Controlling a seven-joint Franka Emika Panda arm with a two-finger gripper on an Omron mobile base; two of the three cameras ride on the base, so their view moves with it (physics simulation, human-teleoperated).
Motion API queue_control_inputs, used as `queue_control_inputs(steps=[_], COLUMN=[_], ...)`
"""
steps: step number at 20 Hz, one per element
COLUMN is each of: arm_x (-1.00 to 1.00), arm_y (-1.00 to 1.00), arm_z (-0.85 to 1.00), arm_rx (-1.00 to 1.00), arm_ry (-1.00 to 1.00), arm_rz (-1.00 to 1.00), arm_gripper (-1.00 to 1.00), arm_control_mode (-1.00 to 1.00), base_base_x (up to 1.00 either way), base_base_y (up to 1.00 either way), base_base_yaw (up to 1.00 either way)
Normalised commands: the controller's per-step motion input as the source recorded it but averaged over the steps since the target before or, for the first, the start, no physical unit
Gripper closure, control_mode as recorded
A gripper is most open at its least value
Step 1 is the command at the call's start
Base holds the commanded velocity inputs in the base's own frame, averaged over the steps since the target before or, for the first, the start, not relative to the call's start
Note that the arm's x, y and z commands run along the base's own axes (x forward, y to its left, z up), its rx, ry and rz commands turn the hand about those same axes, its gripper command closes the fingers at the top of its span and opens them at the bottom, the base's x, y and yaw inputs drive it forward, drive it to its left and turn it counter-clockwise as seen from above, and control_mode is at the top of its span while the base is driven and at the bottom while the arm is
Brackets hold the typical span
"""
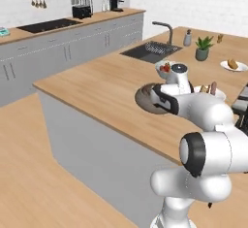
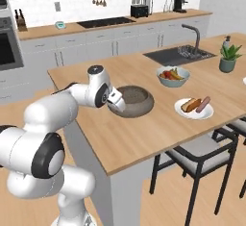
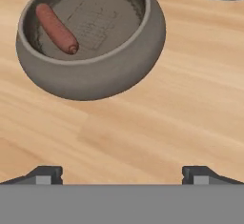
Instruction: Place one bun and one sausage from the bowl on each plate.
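One plate (image 2: 193, 111) already carries bun and sausage, and the pincer (image 3: 122, 174), spread wide and empty, hovers at the bowl's (image 3: 109, 75) six o'clock, one sausage (image 3: 56, 28) left inside.

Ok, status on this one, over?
Gripper open, empty, short of bowl. One sausage left inside. Near plate already filled. Path clear.

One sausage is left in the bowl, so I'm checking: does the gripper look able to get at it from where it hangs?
Probably yes. The gripper is open above bare counter beside the bowl, and the sausage lies uncovered against the left inner wall. It must clear the thick rim first.
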Motion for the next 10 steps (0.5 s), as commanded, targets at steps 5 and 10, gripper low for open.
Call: queue_control_inputs(steps=[5, 10], arm_x=[0.00, 0.00], arm_y=[0.00, 0.00], arm_z=[0.00, 0.00], arm_rx=[0.00, 0.00], arm_ry=[0.00, 0.00], arm_rz=[0.00, 0.00], arm_gripper=[-1.00, -1.00], arm_control_mode=[1.00, 1.00], base_base_x=[0.84, 0.89], base_base_y=[0.38, -0.03], base_base_yaw=[-0.25, -0.16])
